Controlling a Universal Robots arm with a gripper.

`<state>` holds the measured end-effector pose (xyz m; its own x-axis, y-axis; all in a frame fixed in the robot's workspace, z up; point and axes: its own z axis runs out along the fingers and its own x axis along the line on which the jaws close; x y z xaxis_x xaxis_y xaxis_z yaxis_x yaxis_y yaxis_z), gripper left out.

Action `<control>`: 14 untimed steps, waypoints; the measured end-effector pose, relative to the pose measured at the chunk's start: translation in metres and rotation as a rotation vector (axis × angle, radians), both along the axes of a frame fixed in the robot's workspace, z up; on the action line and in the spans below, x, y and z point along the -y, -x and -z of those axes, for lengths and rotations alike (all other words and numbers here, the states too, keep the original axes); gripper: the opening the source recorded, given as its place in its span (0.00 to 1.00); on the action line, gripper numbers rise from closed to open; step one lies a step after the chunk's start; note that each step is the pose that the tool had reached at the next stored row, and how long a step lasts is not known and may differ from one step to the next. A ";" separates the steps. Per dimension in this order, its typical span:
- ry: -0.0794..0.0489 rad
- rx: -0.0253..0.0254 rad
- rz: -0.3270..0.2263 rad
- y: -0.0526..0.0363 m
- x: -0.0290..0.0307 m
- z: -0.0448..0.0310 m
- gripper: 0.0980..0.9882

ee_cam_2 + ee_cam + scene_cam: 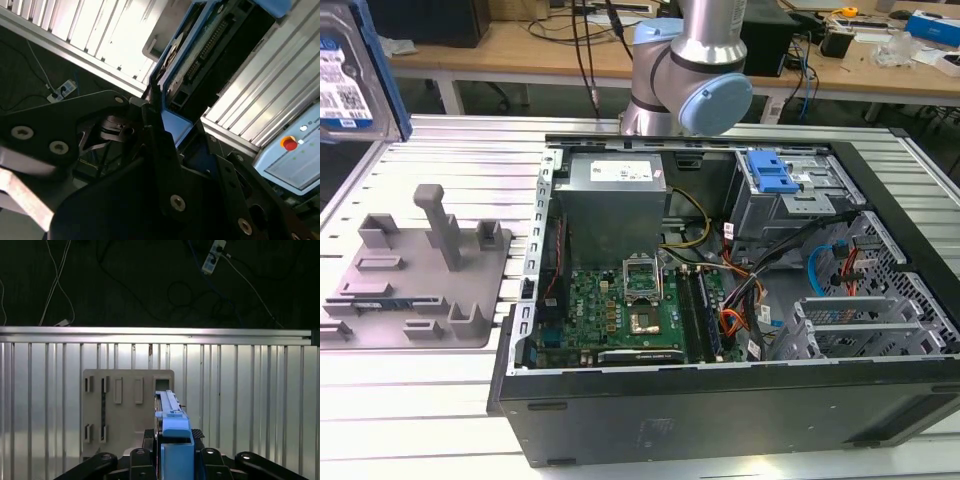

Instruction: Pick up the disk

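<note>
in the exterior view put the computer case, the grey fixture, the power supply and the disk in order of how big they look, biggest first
1. Computer case.
2. Grey fixture.
3. Power supply.
4. Disk, cut off by the frame edge and close to the camera, so its place is unsure.

The gripper grips the disk.

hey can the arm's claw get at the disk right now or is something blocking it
Yes, apparently it already has it: in both wrist views the claw looks shut on the blue-framed disk, held on edge above the grey fixture, with nothing in the way.
</note>
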<state>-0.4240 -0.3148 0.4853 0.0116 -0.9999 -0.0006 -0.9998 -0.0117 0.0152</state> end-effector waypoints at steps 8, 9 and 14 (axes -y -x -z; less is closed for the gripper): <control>0.000 -0.0001 0.000 -0.0005 0.0000 -0.0176 0.30; 0.000 -0.0001 0.000 -0.0005 0.0000 -0.0176 0.30; 0.000 -0.0001 0.000 -0.0006 0.0000 -0.0177 0.30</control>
<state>-0.4234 -0.3148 0.5029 0.0116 -0.9999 -0.0006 -0.9998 -0.0116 0.0153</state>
